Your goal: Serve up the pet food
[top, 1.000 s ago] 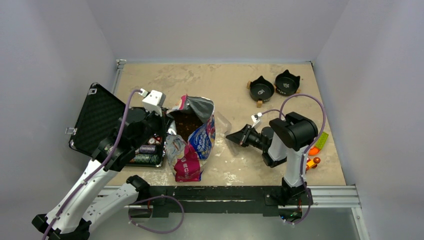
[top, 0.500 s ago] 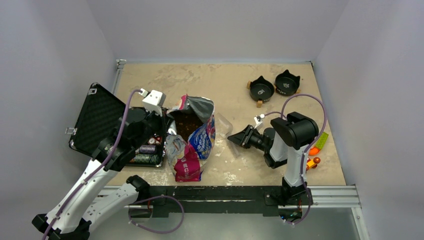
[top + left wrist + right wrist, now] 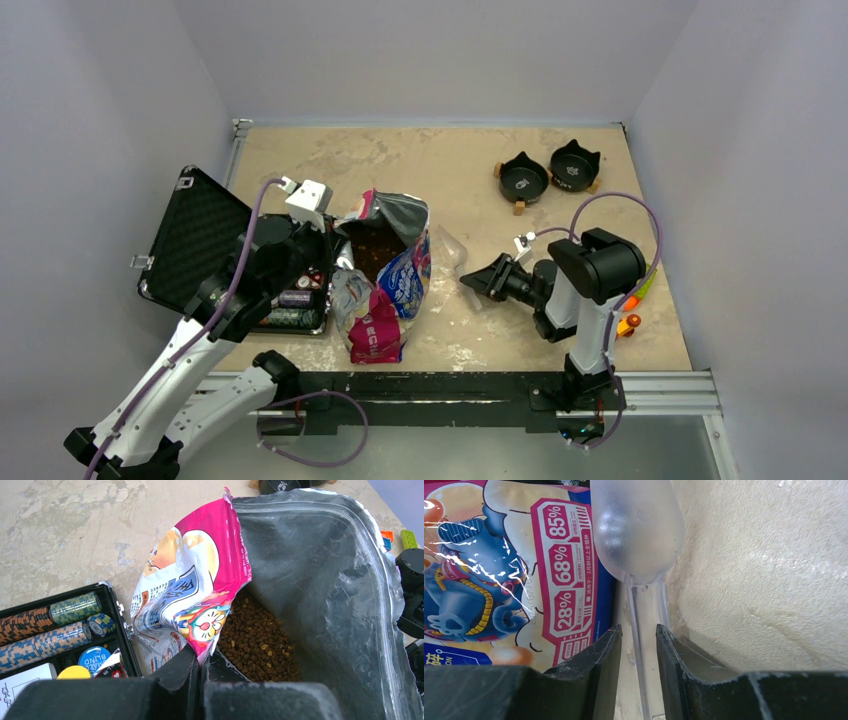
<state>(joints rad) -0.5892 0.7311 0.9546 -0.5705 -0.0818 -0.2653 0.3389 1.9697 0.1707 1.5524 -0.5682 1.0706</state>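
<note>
The foil bag (image 3: 385,290) lies open in the middle of the table, with brown kibble (image 3: 375,250) showing in its mouth. In the left wrist view the kibble (image 3: 255,645) fills the bag's bottom. My left gripper (image 3: 202,652) is shut on the bag's pink printed edge (image 3: 200,580) and holds the mouth open; from above it (image 3: 335,255) sits at the bag's left rim. A clear plastic scoop (image 3: 636,530) lies on the table beside the bag (image 3: 499,580). My right gripper (image 3: 639,627) straddles the scoop's handle with a narrow gap, jaws not pressed on it. From above, the right gripper (image 3: 468,282) is right of the scoop (image 3: 450,245).
Two black cat-ear bowls (image 3: 523,180) (image 3: 575,166) stand at the back right. An open black case (image 3: 195,240) with poker chips (image 3: 50,625) sits left of the bag. Coloured toy bricks (image 3: 640,280) lie near the right arm.
My right gripper has drawn back to the right along the scoop's handle. The left arm and the bag have not moved.
</note>
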